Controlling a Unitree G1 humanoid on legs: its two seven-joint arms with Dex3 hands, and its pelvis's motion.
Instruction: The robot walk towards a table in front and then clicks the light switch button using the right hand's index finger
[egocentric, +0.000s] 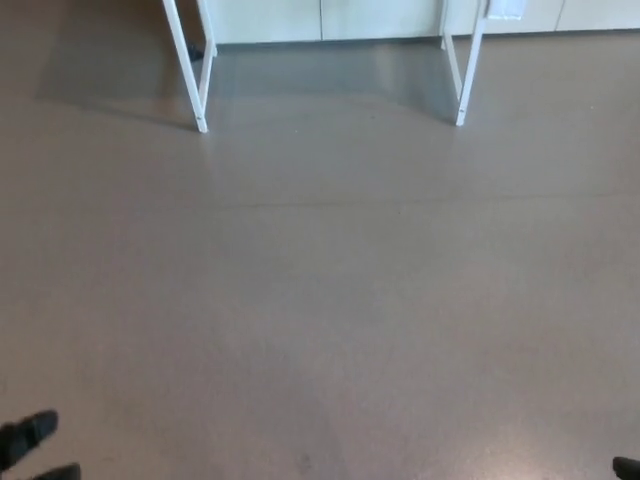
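Only the white legs of the table show, far ahead at the top of the head view: a left pair (198, 80) and a right pair (463, 75). The tabletop is out of frame and no light switch button can be made out. A small white object (505, 8) is cut off by the top edge beside the right legs; what it is I cannot tell. My left hand (32, 448) pokes in at the bottom left corner, two black fingertips apart and holding nothing. Just a black sliver of my right hand (628, 467) shows at the bottom right corner.
Grey-brown floor (320, 300) stretches from me to the table legs. Behind the legs runs a pale wall or cabinet front (330, 18), with the table's shadow on the floor below it.
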